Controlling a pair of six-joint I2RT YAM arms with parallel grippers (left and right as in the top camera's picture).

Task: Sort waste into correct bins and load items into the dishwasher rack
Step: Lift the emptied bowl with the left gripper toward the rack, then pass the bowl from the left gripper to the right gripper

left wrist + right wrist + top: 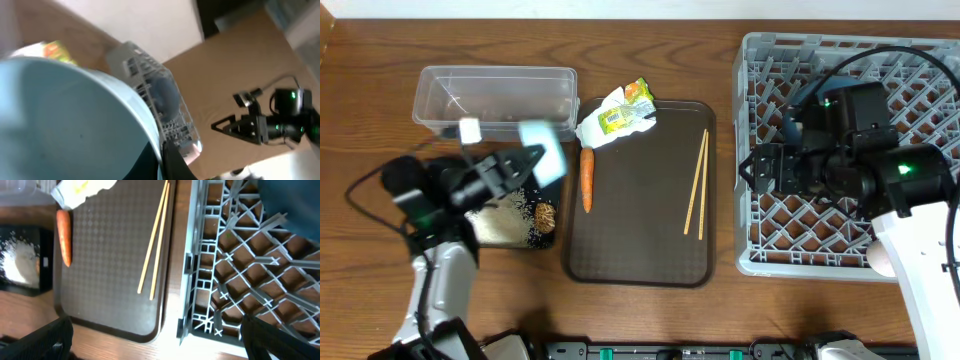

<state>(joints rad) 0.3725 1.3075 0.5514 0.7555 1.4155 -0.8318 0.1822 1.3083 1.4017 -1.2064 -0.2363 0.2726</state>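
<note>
The left tool (535, 160) is clamped on the light blue cup (544, 150), held above the black tray (45, 282) at the counter's left, where rice (17, 262) and brown scraps (546, 215) already lie; the clear tub (495, 95) sits just beyond; the right tool (755, 170) hangs wide open and empty over the left side of the dishwasher rack (790, 250), which seems to hold the dark blue bowl (292, 200); carrot (587, 180), snack wrapper (620, 120) and chopsticks (697, 183) lie on the brown tray (640, 240); roughly half looks done; the other cup and the white bowl I cannot make out.
</note>
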